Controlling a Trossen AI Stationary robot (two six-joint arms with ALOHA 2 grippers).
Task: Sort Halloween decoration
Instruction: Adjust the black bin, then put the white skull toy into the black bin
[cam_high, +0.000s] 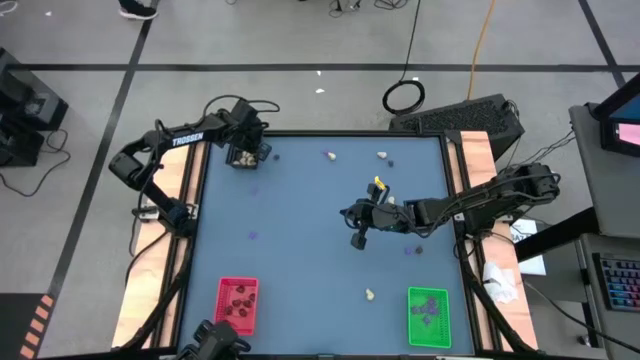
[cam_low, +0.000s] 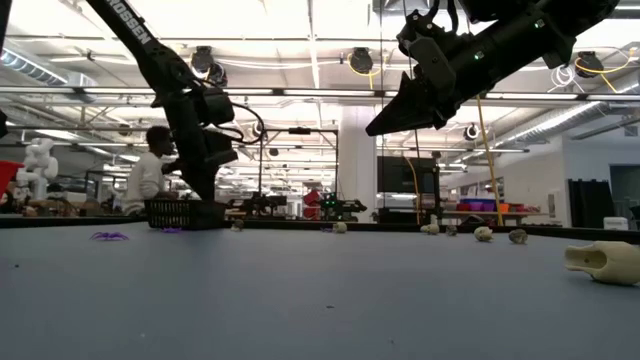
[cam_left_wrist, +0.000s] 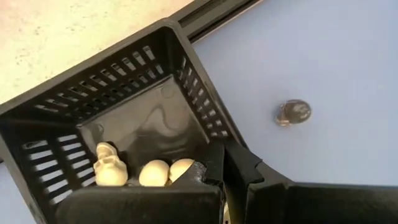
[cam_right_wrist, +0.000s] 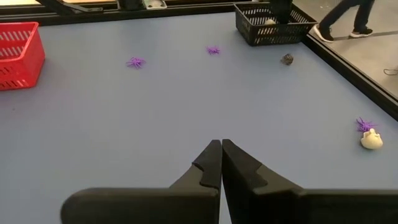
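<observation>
Cream-white lumps (cam_left_wrist: 111, 167) lie inside the black tray (cam_high: 243, 156) at the table's far left. My left gripper (cam_left_wrist: 224, 163) hangs shut over that tray's corner, with nothing showing between its fingers. A dark lump (cam_left_wrist: 293, 112) lies on the mat just beside the tray. My right gripper (cam_right_wrist: 221, 144) is shut on nothing, raised over the table's middle (cam_high: 358, 240). Loose on the mat are cream lumps (cam_high: 330, 155) (cam_high: 369, 294) (cam_right_wrist: 371, 140) and flat purple bits (cam_right_wrist: 135, 61) (cam_right_wrist: 213, 50) (cam_right_wrist: 364, 124). My left gripper's shut fingertips (cam_left_wrist: 214, 158) slant down at the black tray's corner rim (cam_left_wrist: 231, 142). Whether they touch the rim or the lump beside them, I cannot tell.
A red tray (cam_high: 237, 303) with dark lumps stands near the front left, and a green tray (cam_high: 428, 316) with purple bits near the front right. A yellow piece (cam_high: 379, 184) shows by the right arm's wrist. People stand in the room beyond the table.
</observation>
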